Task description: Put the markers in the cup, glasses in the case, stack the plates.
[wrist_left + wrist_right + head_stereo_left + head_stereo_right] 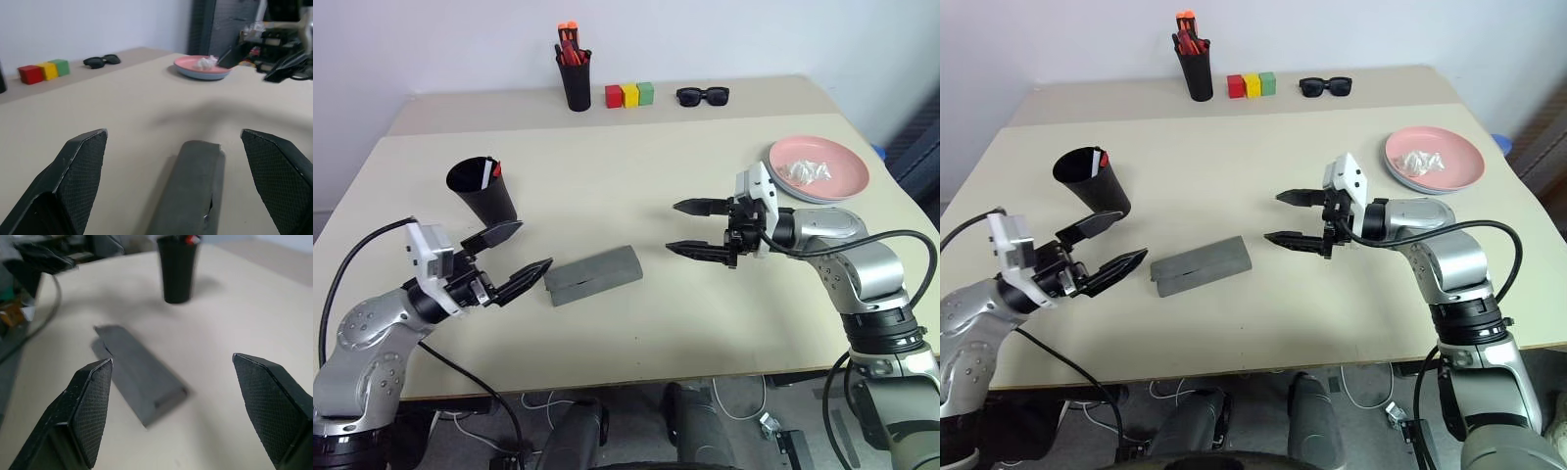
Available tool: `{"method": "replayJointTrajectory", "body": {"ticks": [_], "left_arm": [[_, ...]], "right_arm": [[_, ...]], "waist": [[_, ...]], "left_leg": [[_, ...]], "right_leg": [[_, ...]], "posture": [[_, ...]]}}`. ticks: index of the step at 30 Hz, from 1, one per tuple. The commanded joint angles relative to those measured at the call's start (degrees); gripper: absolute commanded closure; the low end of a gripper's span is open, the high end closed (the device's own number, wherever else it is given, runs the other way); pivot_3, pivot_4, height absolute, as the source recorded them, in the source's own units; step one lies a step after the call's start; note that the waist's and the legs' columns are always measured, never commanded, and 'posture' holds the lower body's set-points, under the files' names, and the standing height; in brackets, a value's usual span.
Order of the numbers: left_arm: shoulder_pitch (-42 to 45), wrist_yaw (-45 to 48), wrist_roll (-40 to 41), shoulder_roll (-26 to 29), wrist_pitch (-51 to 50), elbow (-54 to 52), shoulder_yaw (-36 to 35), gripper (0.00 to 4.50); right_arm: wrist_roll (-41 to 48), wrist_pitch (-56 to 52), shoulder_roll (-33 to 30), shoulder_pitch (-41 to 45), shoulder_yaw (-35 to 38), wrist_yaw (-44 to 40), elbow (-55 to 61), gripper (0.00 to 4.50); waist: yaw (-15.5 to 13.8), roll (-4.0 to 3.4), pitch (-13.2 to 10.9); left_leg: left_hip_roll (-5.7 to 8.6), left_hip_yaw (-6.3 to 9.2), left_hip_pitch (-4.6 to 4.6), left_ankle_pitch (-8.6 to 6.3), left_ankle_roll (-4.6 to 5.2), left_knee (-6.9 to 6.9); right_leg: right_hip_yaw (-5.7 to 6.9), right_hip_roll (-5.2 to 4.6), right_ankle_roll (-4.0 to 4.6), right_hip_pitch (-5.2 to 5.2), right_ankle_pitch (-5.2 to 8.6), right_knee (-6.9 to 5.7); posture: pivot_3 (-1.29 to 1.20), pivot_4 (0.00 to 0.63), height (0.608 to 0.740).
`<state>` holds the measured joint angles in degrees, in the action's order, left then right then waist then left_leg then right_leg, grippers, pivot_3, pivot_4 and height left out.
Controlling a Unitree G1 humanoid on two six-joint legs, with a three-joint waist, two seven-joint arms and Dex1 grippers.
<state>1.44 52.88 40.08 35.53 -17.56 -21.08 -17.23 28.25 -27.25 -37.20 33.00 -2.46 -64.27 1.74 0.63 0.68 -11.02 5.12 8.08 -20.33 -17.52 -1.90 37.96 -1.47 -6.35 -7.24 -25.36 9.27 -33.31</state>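
1. Left eye view: the cup (481, 188) holds the markers (490, 169), one red cap showing above its rim.
2. The case (592, 274) lies closed between both grippers.
3. The pink plate (822, 168) tops the stack, holding crumpled wrap (803, 171).
4. The left gripper (517, 257) and right gripper (696, 228) gape wide, holding nothing.

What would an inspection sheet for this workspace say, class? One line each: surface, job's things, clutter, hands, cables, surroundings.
Surface: beige table, a second table pushed against its far edge.
Job's things: black cup with markers inside; grey case closed, lying between the hands; pink plate on a blue one, holding something crumpled and white. Glasses: on the far table.
Clutter: pen holder with orange-red pens, three coloured blocks, black sunglasses, all on the far table.
Hands: left hand open beside the case; right hand open, empty.
Cables: black cable along each arm; more under the table.
Surroundings: plain wall behind.
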Motion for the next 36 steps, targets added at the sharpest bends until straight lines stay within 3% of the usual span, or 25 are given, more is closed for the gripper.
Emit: {"method": "replayJointTrajectory", "body": {"ticks": [1, 14, 24, 36], "left_arm": [[1.34, 1.91, 0.25, 1.25, 0.53, 0.58, 0.06, 0.0], [4.29, 3.64, -0.99, -0.42, 1.7, 4.26, 3.66, 0.0], [4.31, 3.52, -0.47, 1.87, 2.24, 5.17, -0.52, 0.0], [9.31, 3.5, -1.67, 1.14, 1.16, 6.18, 4.1, 0.0]], "right_arm": [[-0.21, 1.41, -0.22, 0.32, 2.25, 1.71, 2.52, 0.51], [0.36, -3.81, -1.2, 0.14, 2.58, 5.82, 8.15, 0.51], [-0.53, -0.6, 3.73, 1.9, 1.15, 7.1, 4.91, 0.51], [-2.8, 4.08, 0.51, 1.38, 2.66, 4.28, 0.84, 0.51]], "waist": [[0.26, -0.01, 0.0], [0.05, -0.02, 0.0], [0.12, -0.02, 0.0], [0.06, -0.01, 0.0]], "left_leg": [[-0.01, 0.0, 0.01, 0.0, 0.0, 0.0], [-0.04, 0.01, -0.03, -0.01, 0.01, 0.0], [-0.04, 0.01, -0.02, -0.01, 0.01, 0.0], [-0.02, 0.01, -0.01, -0.01, 0.01, 0.0]], "right_leg": [[0.0, 0.02, 0.0, 0.0, 0.0, -0.01], [0.0, 0.05, 0.0, -0.02, 0.0, 0.03], [0.0, 0.06, -0.01, -0.03, 0.0, 0.03], [0.0, 0.04, -0.01, -0.01, 0.0, 0.02]], "posture": [[0.0, 0.15, 0.74], [0.0, 0.15, 0.74], [0.0, 0.15, 0.74], [0.0, 0.15, 0.74]]}}
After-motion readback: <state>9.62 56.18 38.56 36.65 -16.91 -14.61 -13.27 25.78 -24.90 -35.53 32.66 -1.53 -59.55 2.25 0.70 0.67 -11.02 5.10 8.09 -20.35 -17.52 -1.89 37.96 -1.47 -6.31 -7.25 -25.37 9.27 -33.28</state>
